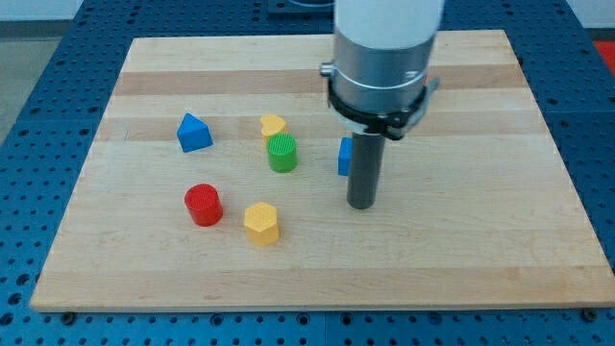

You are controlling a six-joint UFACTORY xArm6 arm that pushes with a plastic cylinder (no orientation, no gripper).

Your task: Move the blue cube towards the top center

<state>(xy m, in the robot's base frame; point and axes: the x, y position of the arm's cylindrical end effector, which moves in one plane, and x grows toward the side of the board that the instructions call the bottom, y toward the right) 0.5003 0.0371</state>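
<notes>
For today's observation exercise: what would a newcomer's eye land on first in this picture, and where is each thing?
First comes the big silver-and-white arm dropping in from the view's top, right of centre, ending in a dark rod whose tip rests on the wooden board. Half hidden just behind the rod, on its left, sits the blue cube. Left of that, a green cylinder and red cylinder stand out.

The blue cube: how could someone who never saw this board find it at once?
Look at the wooden board and find my tip right of centre. The blue cube sits just behind the rod, half hidden, at its left. The other blue block, house-shaped, lies far left.
</notes>
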